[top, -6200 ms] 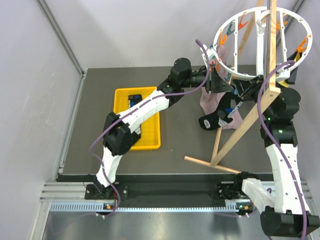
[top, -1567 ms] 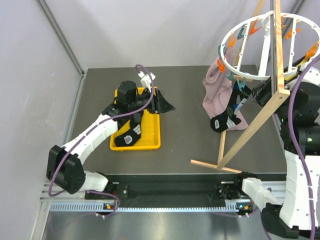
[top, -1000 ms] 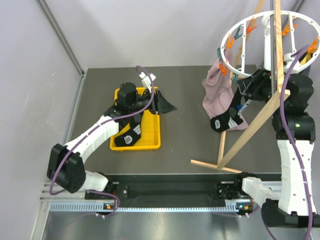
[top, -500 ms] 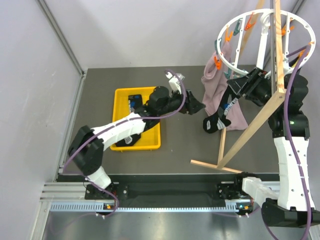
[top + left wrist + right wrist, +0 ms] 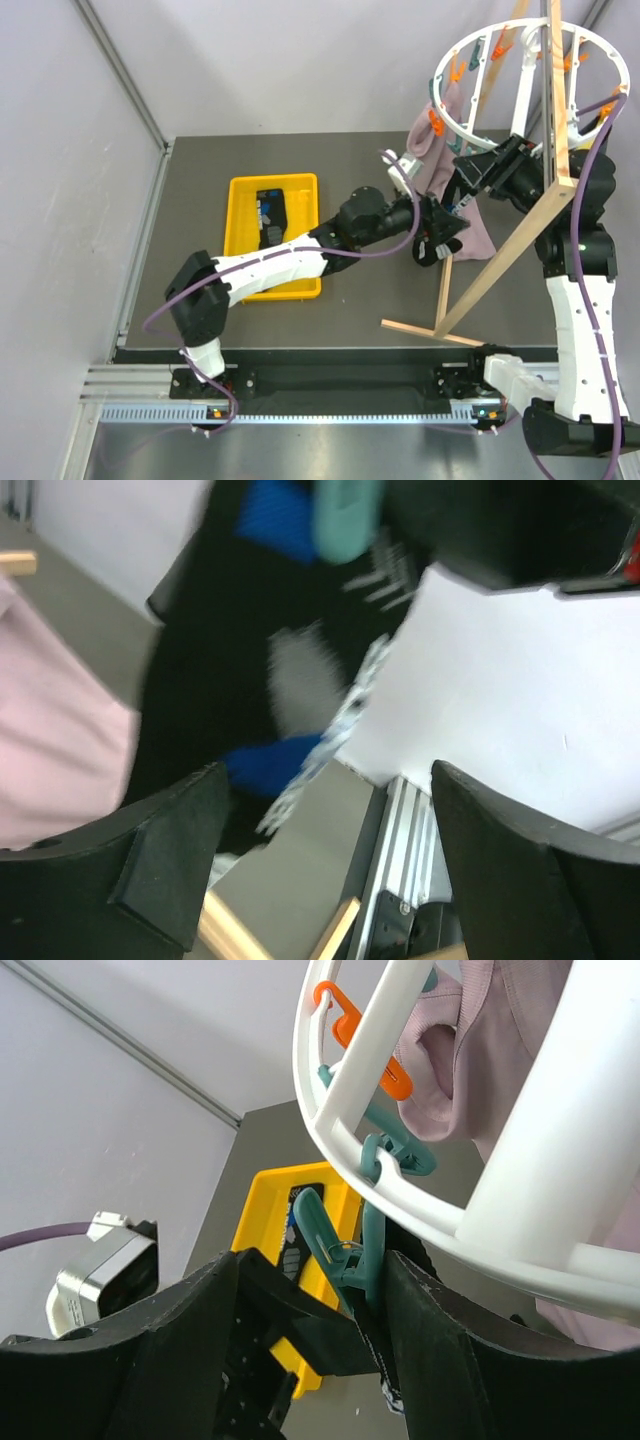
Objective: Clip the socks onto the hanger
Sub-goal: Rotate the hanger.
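Before open left hand (image 5: 325,780), sock (image 5: 230,670), seemingly untouched

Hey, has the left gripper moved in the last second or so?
Yes. The left gripper swung right, away from the yellow tray to the hanging sock.

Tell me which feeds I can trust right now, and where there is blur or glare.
Top external: sharp and evenly lit, with no glare; the hanger and yellow tray read cleanly. Left wrist: heavy motion blur, with the sock and a teal clip smeared. Right wrist: the orange clip is fairly crisp, but the hanger's ring near the lens looks slightly soft.
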`<act>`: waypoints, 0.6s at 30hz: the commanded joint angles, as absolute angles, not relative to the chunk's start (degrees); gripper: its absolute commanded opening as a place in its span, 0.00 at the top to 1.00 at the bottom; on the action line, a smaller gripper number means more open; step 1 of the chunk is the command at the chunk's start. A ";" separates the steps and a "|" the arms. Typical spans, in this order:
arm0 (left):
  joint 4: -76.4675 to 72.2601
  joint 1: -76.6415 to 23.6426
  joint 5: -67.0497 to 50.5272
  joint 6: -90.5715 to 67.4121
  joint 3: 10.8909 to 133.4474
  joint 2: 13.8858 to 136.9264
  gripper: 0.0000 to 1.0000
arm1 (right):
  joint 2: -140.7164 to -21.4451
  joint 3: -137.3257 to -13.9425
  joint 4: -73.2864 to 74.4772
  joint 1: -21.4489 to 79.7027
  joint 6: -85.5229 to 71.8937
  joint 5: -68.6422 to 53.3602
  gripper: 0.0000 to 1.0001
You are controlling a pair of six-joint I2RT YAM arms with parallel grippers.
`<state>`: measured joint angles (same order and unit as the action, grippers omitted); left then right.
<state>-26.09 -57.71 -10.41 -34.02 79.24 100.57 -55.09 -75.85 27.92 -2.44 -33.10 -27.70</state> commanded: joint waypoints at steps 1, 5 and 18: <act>-24.01 -59.06 -4.49 -30.24 85.50 104.32 0.17 | -53.53 -75.06 24.00 -2.72 -35.42 -29.53 0.40; -13.57 -59.41 1.56 -29.18 94.98 110.81 0.37 | -52.74 -74.09 23.20 -2.72 -36.56 -29.97 0.41; -4.05 -58.45 8.09 -24.17 100.11 109.69 0.96 | -52.56 -79.71 37.17 -2.81 -26.03 -17.59 0.14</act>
